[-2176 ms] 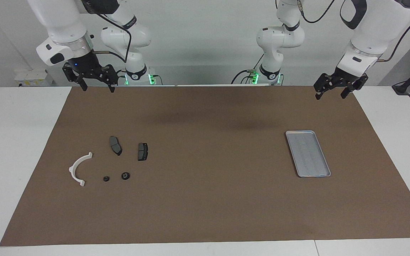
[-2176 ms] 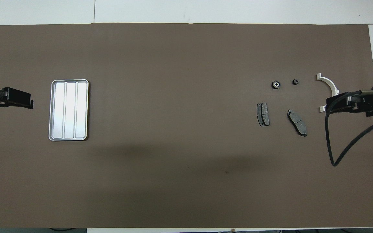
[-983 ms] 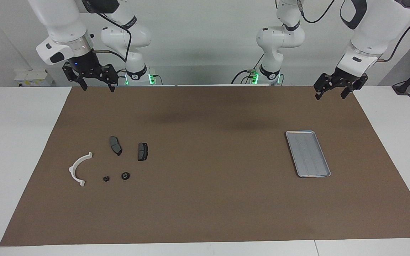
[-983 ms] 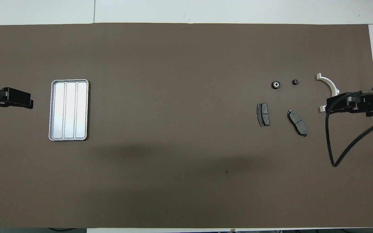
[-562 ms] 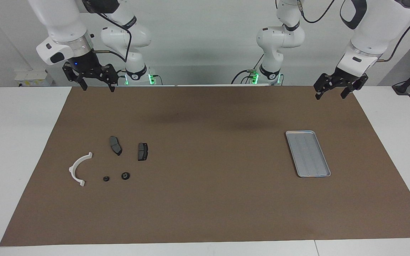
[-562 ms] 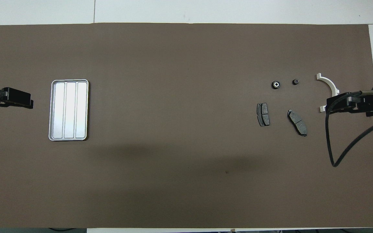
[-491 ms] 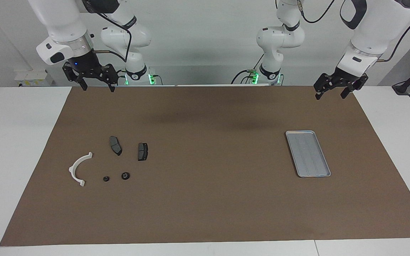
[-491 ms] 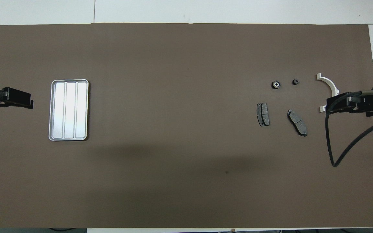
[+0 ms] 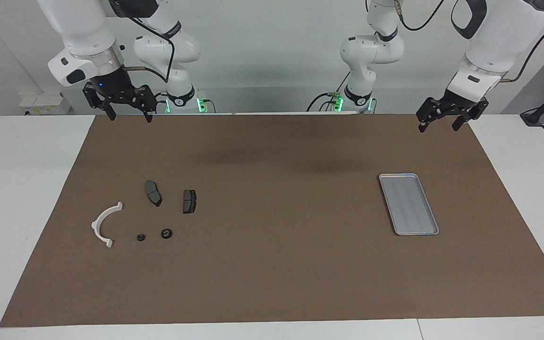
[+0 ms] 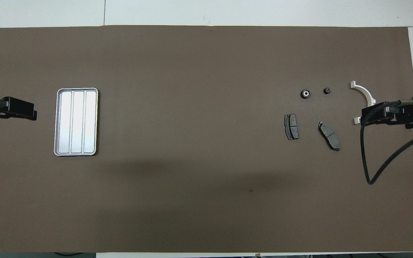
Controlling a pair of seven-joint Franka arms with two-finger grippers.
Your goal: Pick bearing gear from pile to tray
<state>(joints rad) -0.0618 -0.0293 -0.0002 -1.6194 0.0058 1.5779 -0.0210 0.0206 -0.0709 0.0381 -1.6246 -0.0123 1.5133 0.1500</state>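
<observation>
Right gripper (image 9: 129, 114) released, raised over the mat's (image 9: 276, 283) robot-side corner. Left gripper (image 9: 442, 123) likewise released, over the other robot-side corner. Pile (image 9: 147, 215) on mat toward right arm's end; tray (image 9: 408, 204) toward left arm's end.

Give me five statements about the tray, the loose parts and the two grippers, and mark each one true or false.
1. The tray has a part lying in it. False: it holds nothing.
2. The left gripper and the right gripper are both open and hold nothing. True.
3. The two brake pads lie stacked on each other. False: they lie apart, side by side on the brown mat.
4. The two small black round pieces lie farther from the robots than the brake pads. True.
5. The white half-ring lies beside the tray. False: it lies at the right arm's end of the table, with the other loose parts.
</observation>
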